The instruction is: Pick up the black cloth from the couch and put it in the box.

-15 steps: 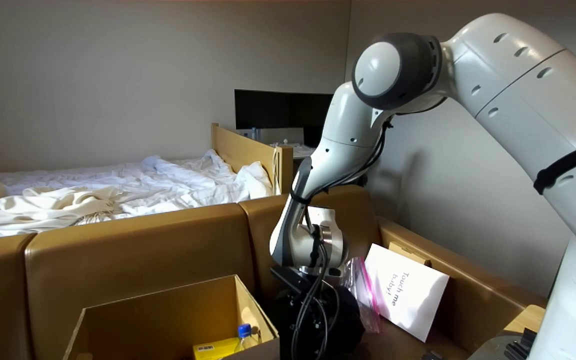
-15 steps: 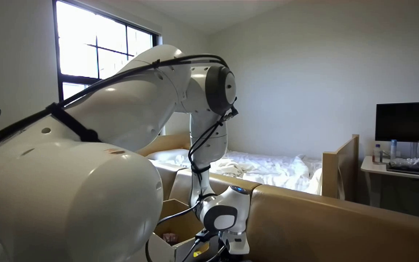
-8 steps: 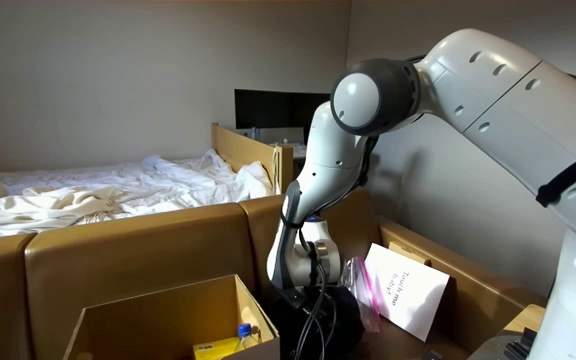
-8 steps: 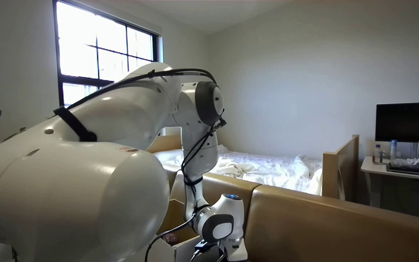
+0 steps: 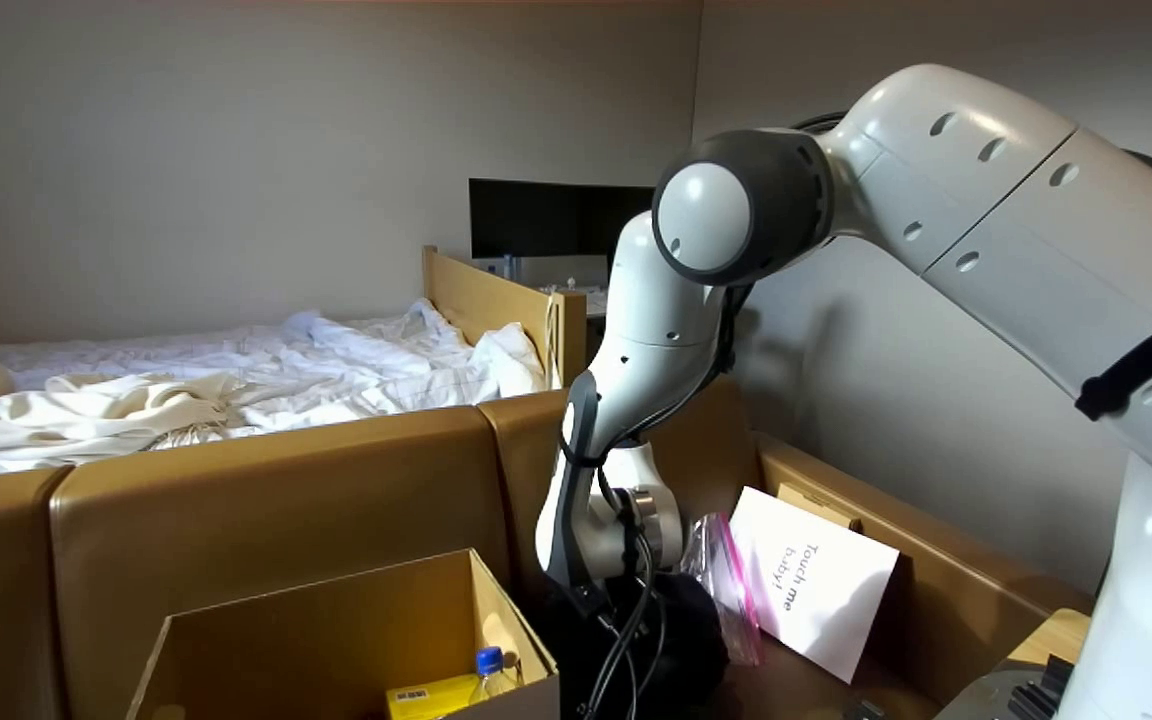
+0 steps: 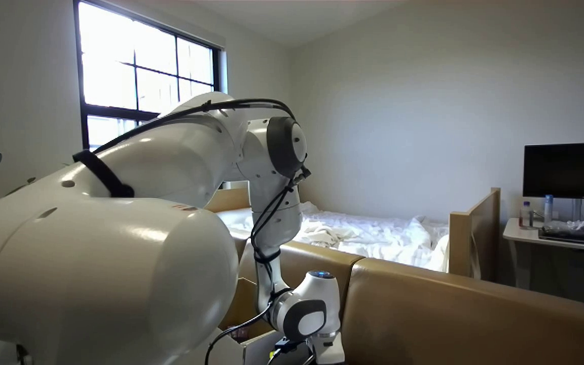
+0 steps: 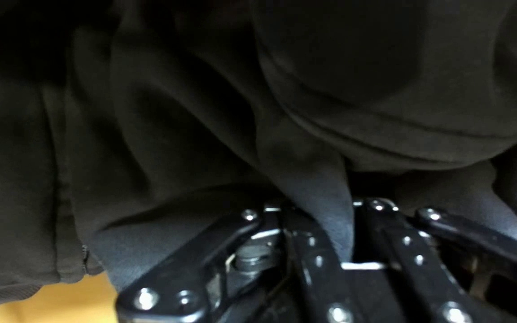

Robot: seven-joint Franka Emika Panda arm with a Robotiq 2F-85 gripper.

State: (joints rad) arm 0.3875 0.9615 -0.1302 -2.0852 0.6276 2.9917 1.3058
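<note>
The black cloth [image 5: 691, 640] lies bunched on the brown couch [image 5: 276, 510], right of the open cardboard box [image 5: 306, 630] in an exterior view. In the wrist view the black cloth [image 7: 186, 134] fills most of the picture in loose folds. My gripper [image 7: 333, 203] is pushed down into it, jaws drawn close together with a fold of the cloth pinched between them. The fingertips are partly buried in fabric. The gripper is hard to make out against the cloth in one exterior view, and lies below the picture edge in another, where the box [image 6: 264, 350] shows partly behind the arm.
A yellow pack [image 5: 426, 697] and a blue-capped bottle [image 5: 491, 670] are inside the box. A clear bag with a pink seal [image 5: 736, 600] and a white card with writing [image 5: 806, 580] lean at the couch's armrest, beside the cloth. Loose cables [image 5: 626, 640] hang along the wrist.
The arm has come down onto the cloth, mostly in the earlier half second, and has barely moved since. Box, bag and card have stayed put.
</note>
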